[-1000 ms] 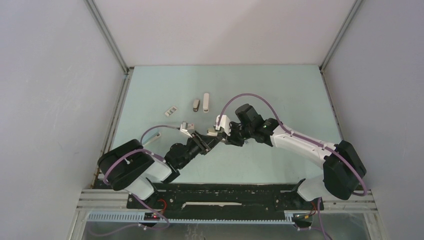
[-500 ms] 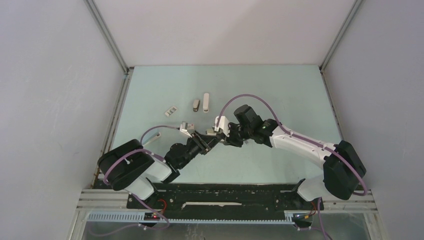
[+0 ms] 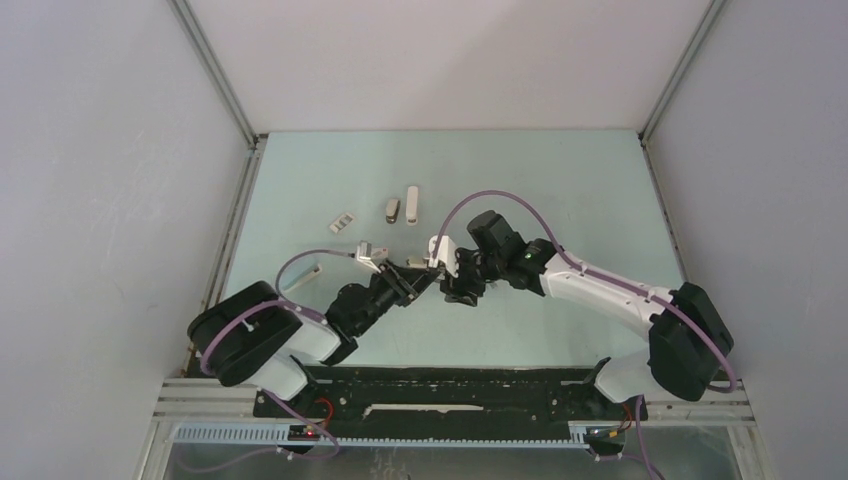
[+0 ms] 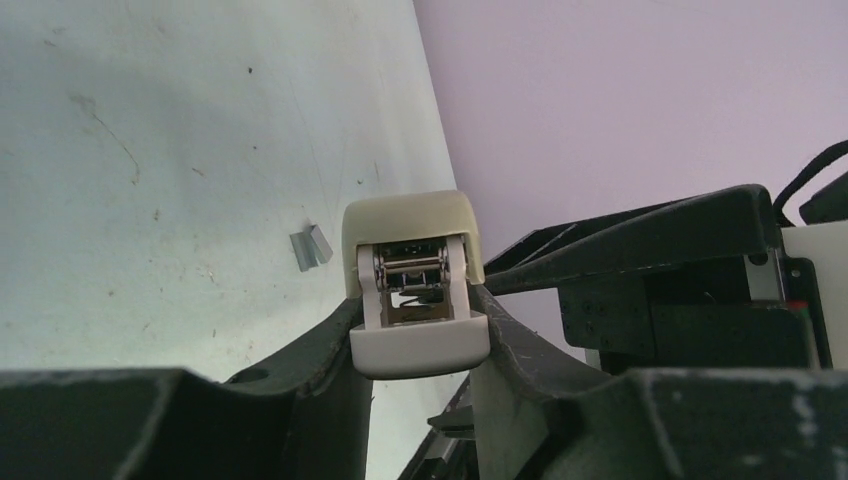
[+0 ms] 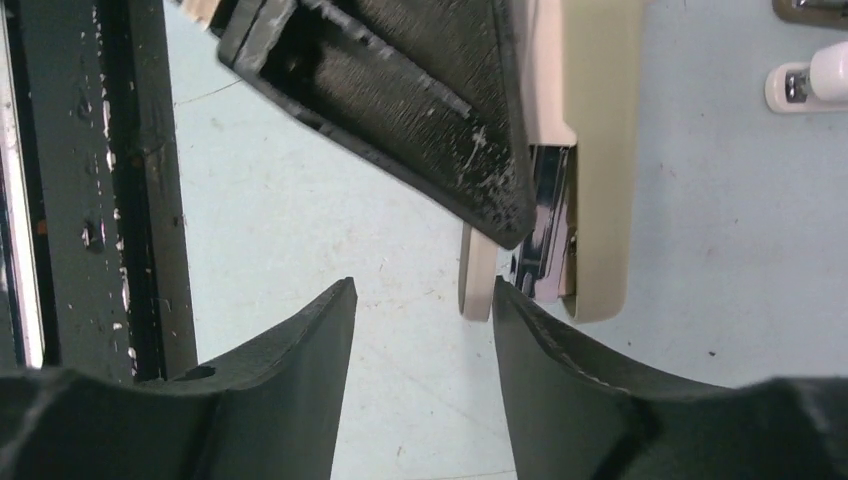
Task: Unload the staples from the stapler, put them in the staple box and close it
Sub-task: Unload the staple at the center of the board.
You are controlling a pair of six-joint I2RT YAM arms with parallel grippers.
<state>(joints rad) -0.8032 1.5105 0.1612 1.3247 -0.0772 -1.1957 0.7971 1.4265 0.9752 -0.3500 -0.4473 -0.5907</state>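
The left claw point(image 4: 420, 322) clenched the stapler point(image 4: 415, 285) across its width, over the desk point(image 4: 150, 150). The right claw point(image 5: 423, 292), spread and empty, sat at the stapler's open end, facing along its long axis. Loose staples point(image 4: 311, 247) lay on the desk beside the stapler.

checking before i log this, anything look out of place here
A short strip of staples lies loose on the table, apart from the stapler held in the left gripper. Nothing else stands out.
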